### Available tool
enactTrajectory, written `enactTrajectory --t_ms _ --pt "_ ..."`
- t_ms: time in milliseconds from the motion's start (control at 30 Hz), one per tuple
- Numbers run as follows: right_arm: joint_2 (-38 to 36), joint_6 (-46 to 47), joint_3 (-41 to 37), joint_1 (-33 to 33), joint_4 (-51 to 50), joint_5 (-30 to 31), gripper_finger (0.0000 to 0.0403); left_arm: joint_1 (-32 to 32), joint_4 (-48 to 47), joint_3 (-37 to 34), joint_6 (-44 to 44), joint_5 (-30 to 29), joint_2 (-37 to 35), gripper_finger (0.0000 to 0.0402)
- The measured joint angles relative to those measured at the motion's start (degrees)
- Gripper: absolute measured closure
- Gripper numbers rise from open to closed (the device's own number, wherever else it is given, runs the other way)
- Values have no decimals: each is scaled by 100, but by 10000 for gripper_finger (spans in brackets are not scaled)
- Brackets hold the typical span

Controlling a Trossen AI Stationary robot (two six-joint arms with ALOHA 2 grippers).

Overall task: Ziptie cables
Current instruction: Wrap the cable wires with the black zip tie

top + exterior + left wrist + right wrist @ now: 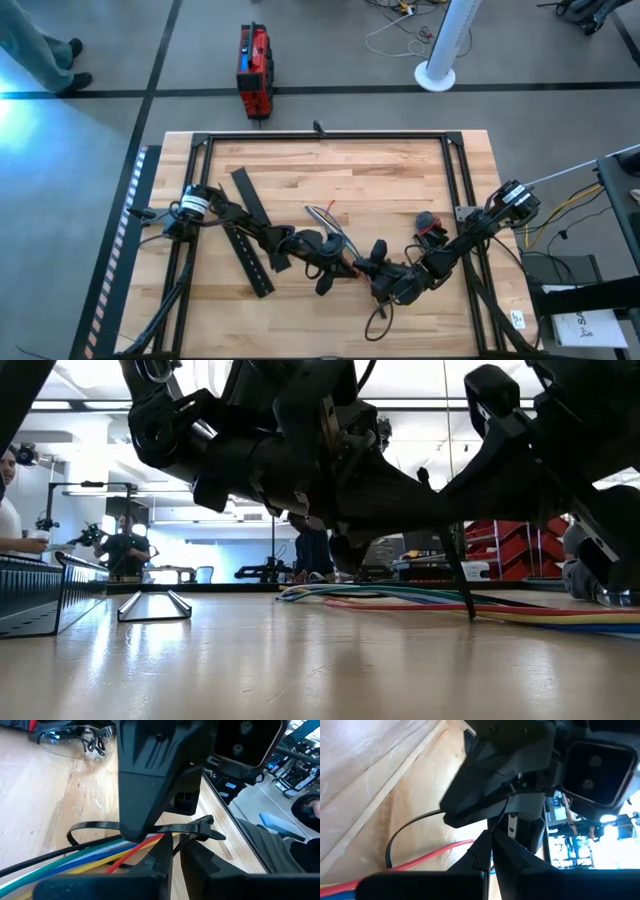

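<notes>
Table [400, 180] carries both arms, meeting over its near-centre. Two black slotted bars [248, 245] lie beneath the left arm, well apart from either claw. Left gripper [345, 262] and right gripper [372, 270] sit nose to nose, almost touching. Cables [75, 862], a blue, green, white, yellow and red bundle, run flat on the wood directly under both claws, fanning out beyond the left gripper. Black ziptie [150, 827] loops round the bundle. Left gripper fingers together, pinched on the ziptie strap next to its head. Right gripper fingers together; whether they hold anything, can't tell.
</notes>
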Motion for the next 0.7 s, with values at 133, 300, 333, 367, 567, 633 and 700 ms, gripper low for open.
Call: enactTrajectory --t_ms 133,300,333,367,567,633,700 --pt "0 -238 140 22 0 12 403 0 -27 0 -20 40 -37 398" --pt "0 -460 237 43 -12 20 403 0 -40 -2 -41 118 -44 401" --pt "0 -491 248 50 -10 20 403 0 -43 -2 -43 124 -44 401" --pt "0 -519 257 53 -9 20 403 0 -49 -2 -45 125 -44 401" --pt "0 -534 265 98 -83 29 403 0 -48 -17 -96 125 -46 401" --pt "0 -506 265 101 -179 90 403 0 -52 -41 -100 121 -46 401" --pt "0 -475 265 101 -282 121 403 4 -52 -59 -107 118 -46 401"
